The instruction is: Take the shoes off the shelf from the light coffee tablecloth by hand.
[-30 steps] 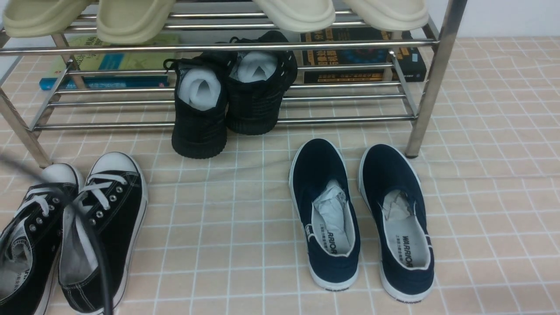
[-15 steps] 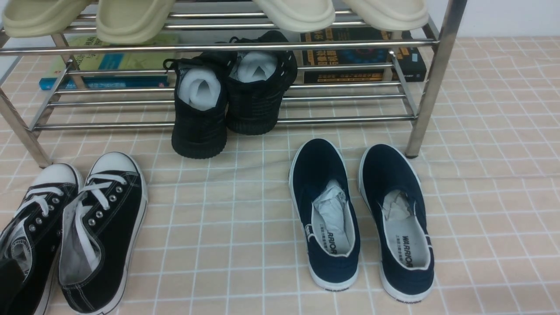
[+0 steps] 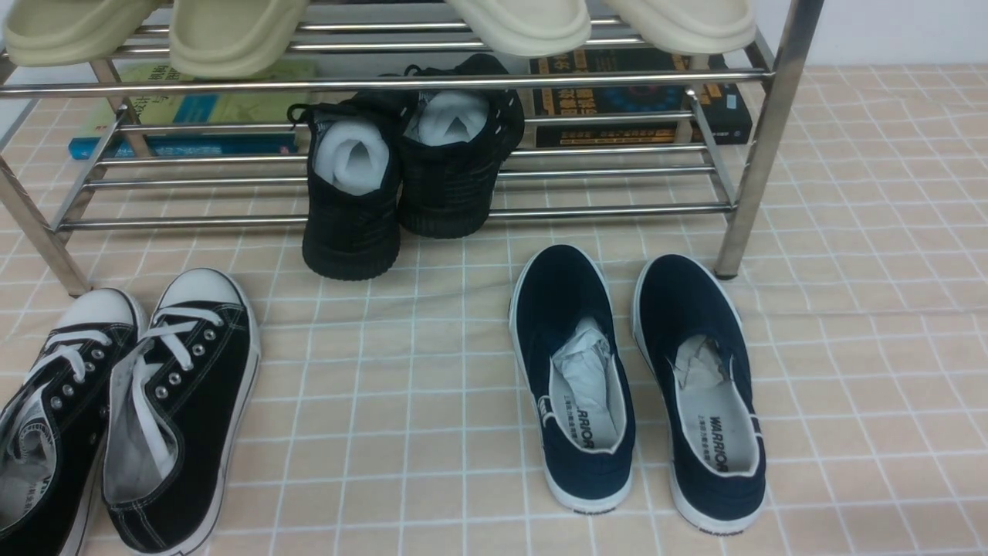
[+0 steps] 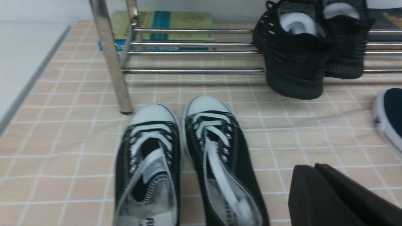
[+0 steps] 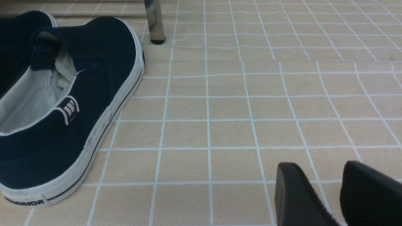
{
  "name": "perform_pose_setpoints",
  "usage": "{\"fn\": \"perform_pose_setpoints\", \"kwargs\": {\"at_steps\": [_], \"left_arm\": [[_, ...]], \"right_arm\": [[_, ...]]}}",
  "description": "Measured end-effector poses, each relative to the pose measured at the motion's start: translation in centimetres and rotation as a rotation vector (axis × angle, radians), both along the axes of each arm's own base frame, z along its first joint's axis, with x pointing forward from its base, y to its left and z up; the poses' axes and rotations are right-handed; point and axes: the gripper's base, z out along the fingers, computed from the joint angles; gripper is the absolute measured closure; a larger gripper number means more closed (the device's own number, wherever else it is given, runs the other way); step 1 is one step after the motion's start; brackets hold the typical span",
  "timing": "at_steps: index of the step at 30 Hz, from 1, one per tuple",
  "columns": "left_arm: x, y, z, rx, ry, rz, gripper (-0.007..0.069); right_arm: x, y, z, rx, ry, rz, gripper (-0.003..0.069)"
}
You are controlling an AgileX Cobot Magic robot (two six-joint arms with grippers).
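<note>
The pair of black canvas lace-up sneakers (image 3: 177, 401) stands on the light coffee tablecloth (image 3: 401, 371) at the front left, toes toward the chrome shelf (image 3: 386, 81). It also shows in the left wrist view (image 4: 216, 157). My left gripper (image 4: 315, 166) is shut and empty, hovering just right of the pair, apart from it. My right gripper (image 5: 317, 169) is open and empty over bare cloth, right of a navy slip-on (image 5: 78, 103). Neither gripper shows in the front view.
Black knit sneakers (image 3: 401, 177) sit on the shelf's lower tier, heels over its front tube. Navy slip-ons (image 3: 587, 386) lie on the cloth at centre right. Cream slippers (image 3: 231, 31) are on the upper tier. Books (image 3: 185, 123) lie behind. Shelf legs (image 3: 752, 170) stand on the cloth.
A dark blurred part of the left arm that crossed the sneakers has drawn back out of the front view at the lower left. The shoes have not moved.
</note>
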Motion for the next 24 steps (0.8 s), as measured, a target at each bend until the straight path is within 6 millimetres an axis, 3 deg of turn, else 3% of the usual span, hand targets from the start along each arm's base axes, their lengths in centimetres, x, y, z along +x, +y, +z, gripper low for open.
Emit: {"fn": "perform_pose_setpoints", "kwargs": {"at_steps": [5, 9, 14, 19, 24], "left_arm": [[0.7, 0.2, -2.1, 0.009, -0.026, 0.019, 0.059], [1.4, 0.7, -6.0, -0.013, -0.098, 0.069, 0.0584], [1.8, 1.1, -9.6, -0.106, -0.027, 0.139, 0.0581], [1.7, 1.3, -10.3, -0.171, 0.015, 0.18, 0.0579], [1.6, 1.2, -10.6, -0.126, 0.06, 0.146, 0.0573]], "right_arm": [[0.0, 0.0, 0.0, 0.0, 0.0, 0.0, 0.0419], [0.0, 0.0, 0.0, 0.0, 0.0, 0.0, 0.0419], [0.0, 0.0, 0.0, 0.0, 0.0, 0.0, 0.0419], [0.0, 0.0, 0.0, 0.0, 0.0, 0.0, 0.0419], [0.0, 0.0, 0.0, 0.0, 0.0, 0.0, 0.0419]]}}
